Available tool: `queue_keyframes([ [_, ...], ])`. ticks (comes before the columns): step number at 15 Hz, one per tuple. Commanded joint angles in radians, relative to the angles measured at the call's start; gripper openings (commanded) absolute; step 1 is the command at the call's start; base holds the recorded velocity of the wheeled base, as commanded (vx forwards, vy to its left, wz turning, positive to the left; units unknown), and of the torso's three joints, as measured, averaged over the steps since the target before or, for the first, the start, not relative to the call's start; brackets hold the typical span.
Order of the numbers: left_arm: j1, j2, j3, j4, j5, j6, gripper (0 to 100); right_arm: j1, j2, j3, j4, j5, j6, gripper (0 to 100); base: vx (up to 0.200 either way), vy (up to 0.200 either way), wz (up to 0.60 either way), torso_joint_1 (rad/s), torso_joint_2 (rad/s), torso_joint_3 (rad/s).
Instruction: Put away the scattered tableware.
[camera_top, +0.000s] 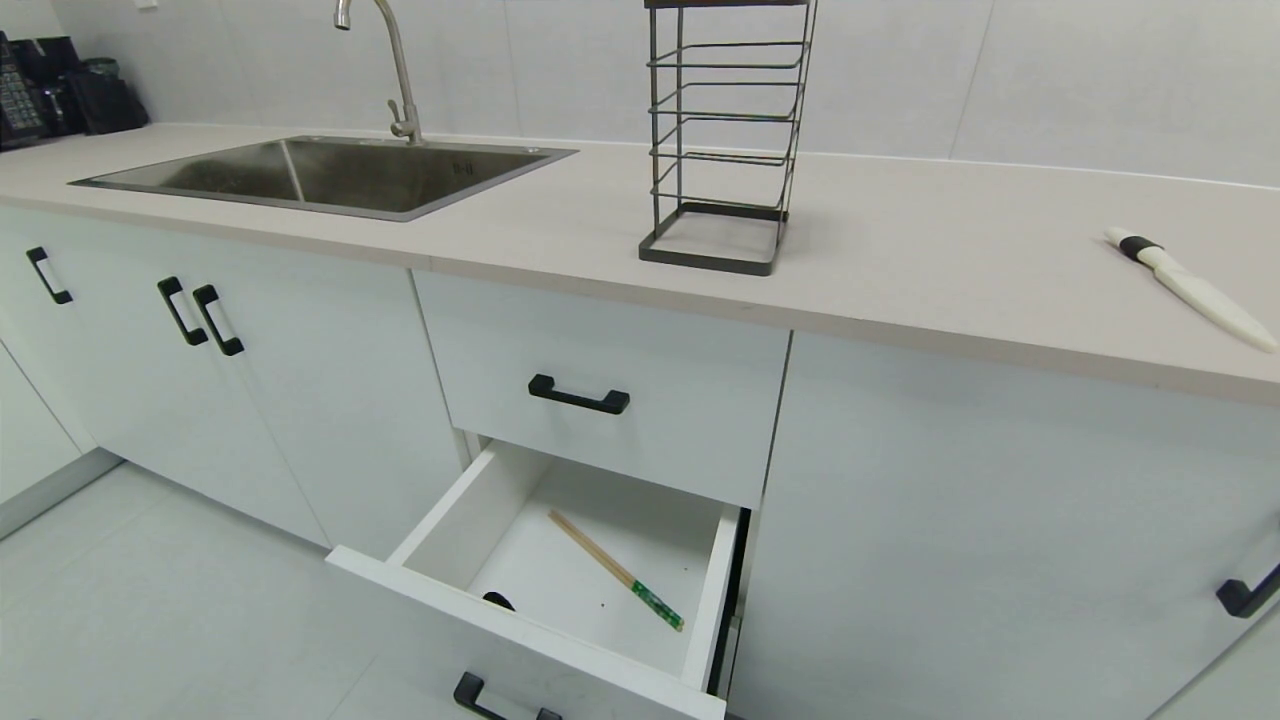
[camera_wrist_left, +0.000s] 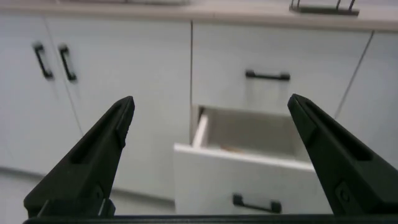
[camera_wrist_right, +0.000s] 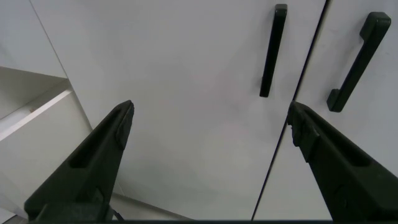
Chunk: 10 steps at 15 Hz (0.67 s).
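Lying on the pale stone-like counter (camera_top: 900, 230), far on the robot's right side and near the front edge, the white knife (camera_top: 1190, 288) with a black band close to one end is the one piece of tableware not yet put away. It looks light and stiff, probably ceramic or plastic, so I expect it to be smooth, a little slippery, and maybe brittle if dropped. I cannot tell which end is the handle, so I would take it across the thicker part just beside the black band, not at the thin tapering tip. The wooden chopsticks (camera_top: 612, 567) with green ends lie diagonally on the floor of the open white drawer (camera_top: 712, 590) below the counter. They seem to be one pair pressed together, though I cannot separate the two sticks. By count: one knife, one pair of chopsticks, one open drawer, one small dark object (camera_top: 497, 601) at the drawer's front wall which I cannot identify, one black wire rack (camera_top: 700, 262), one steel sink (camera_top: 250, 175). The left gripper (camera_wrist_left: 211, 102) is spread wide with nothing in it and faces the drawer. The right gripper (camera_wrist_right: 211, 109) is likewise spread and empty, before a white cabinet door.
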Motion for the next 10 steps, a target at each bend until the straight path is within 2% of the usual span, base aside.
queue_keyframes([
  [1, -0.014, 0.178, 0.042, 0.042, -0.084, -0.036, 100, 0.0, 0.003, 0.0, 0.0, 0.0, 0.0, 100, 0.0, 0.0, 0.0, 0.0, 0.0, 0.0],
  [2, -0.015, 0.235, 0.068, 0.038, -0.129, -0.038, 100, 0.0, 0.003, 0.0, 0.0, 0.0, 0.0, 100, 0.0, 0.0, 0.0, 0.0, 0.0, 0.0],
  [3, -0.015, 0.265, 0.074, 0.035, -0.144, -0.035, 100, 0.0, 0.003, 0.0, 0.0, 0.0, 0.0, 100, 0.0, 0.0, 0.0, 0.0, 0.0, 0.0],
  [5, -0.04, 0.43, 0.071, -0.017, -0.17, -0.001, 100, 0.0, 0.003, 0.0, 0.0, 0.0, 0.0, 100, 0.0, 0.0, 0.0, 0.0, 0.0, 0.0],
  [7, -0.092, 0.554, 0.085, -0.103, -0.17, 0.017, 100, 0.0, 0.003, 0.0, 0.0, 0.0, 0.0, 100, 0.0, 0.0, 0.0, 0.0, 0.0, 0.0],
  [10, -0.195, 0.729, 0.086, -0.177, -0.169, 0.022, 100, 0.0, 0.003, 0.0, 0.0, 0.0, 0.0, 100, 0.0, 0.0, 0.0, 0.0, 0.0, 0.0],
])
